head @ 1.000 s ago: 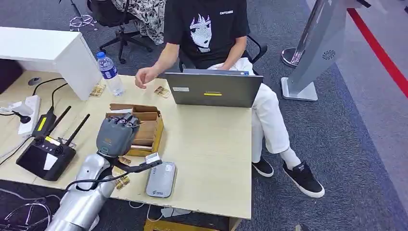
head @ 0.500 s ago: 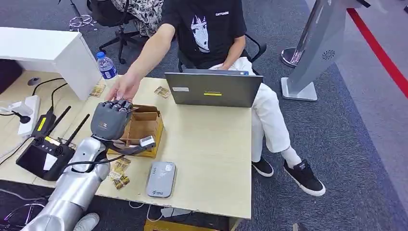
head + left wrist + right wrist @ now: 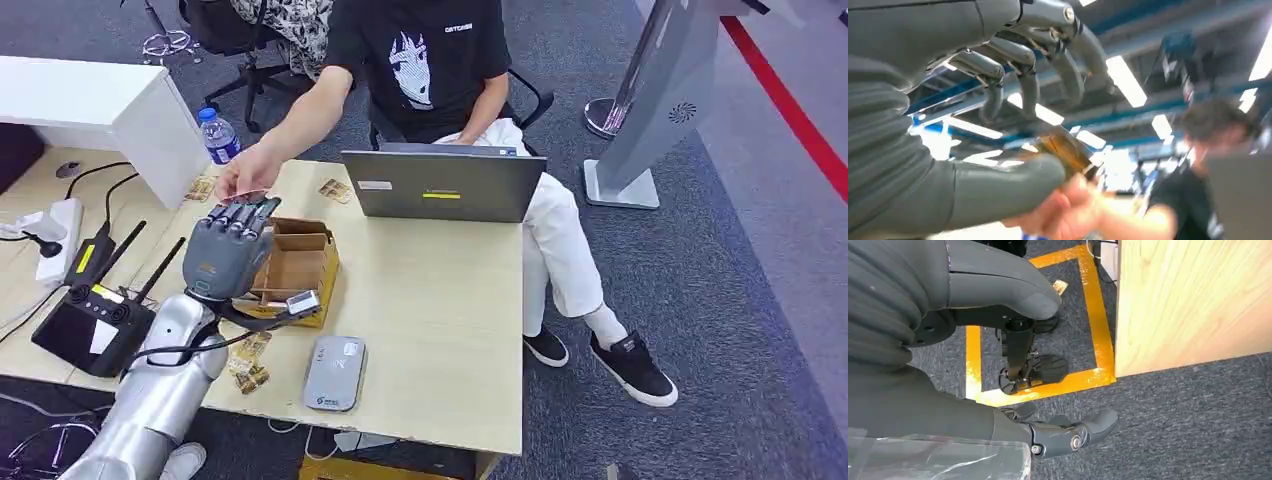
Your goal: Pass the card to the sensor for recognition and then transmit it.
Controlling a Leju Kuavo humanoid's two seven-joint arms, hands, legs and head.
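The robot's left hand (image 3: 228,255) is raised above the open brown cardboard box (image 3: 296,268) on the pale wooden table (image 3: 440,300). In the left wrist view the thin gold-brown card (image 3: 1064,151) lies between this hand's thumb and its curled fingers (image 3: 1024,65), while 1 hand of the seated person in a black T-shirt (image 3: 248,180) also grips the card's far end. The right hand (image 3: 998,365) hangs beside the table over grey carpet, fingers apart and holding nothing. On the table stand 1 grey laptop (image 3: 442,184), 1 flat grey card reader (image 3: 335,372), 1 black remote controller with 2 antennas (image 3: 88,318) and 1 clear water bottle with a blue cap (image 3: 219,136).
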